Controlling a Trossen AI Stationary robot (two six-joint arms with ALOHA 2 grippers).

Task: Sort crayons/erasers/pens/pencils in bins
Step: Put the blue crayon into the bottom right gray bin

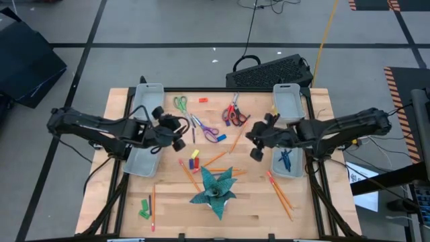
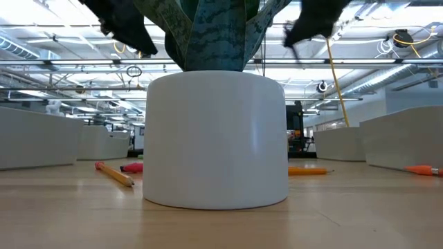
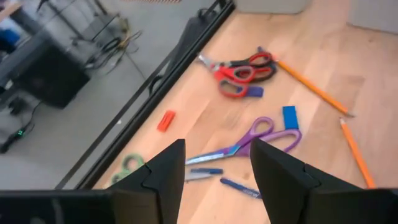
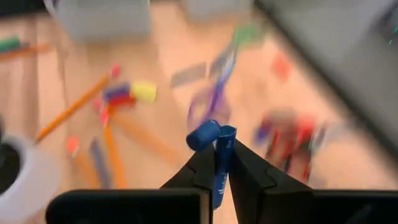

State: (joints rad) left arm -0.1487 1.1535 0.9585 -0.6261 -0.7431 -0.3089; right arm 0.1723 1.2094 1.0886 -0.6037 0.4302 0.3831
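At the near edge of the table (image 1: 121, 202) lie a green crayon (image 1: 144, 208) on the left and some orange pencils (image 1: 281, 196) on the right. A little farther, in the middle, stands a plant (image 1: 215, 188) in a white pot (image 2: 216, 138). More pencils and small crayons (image 1: 195, 158) lie just beyond it.

The left gripper (image 3: 216, 171) hangs over the left middle of the table, beside a bin (image 1: 144, 158). Its jaws are spread and hold nothing. Under it lie the dark blue pens (image 3: 239, 185), next to purple scissors (image 3: 249, 140).

The right gripper (image 4: 217, 163) is over the right middle, near the bin (image 1: 290, 161) on the right side, which already has blue things inside. Its jaws pinch a blue pen (image 4: 219, 160), with the pen's top end standing out above the fingers.

Farther away are red scissors (image 1: 234, 113), green scissors (image 1: 180, 103) and an orange eraser (image 1: 202, 100). Two more bins (image 1: 287, 101) stand at the far left and far right of the table.
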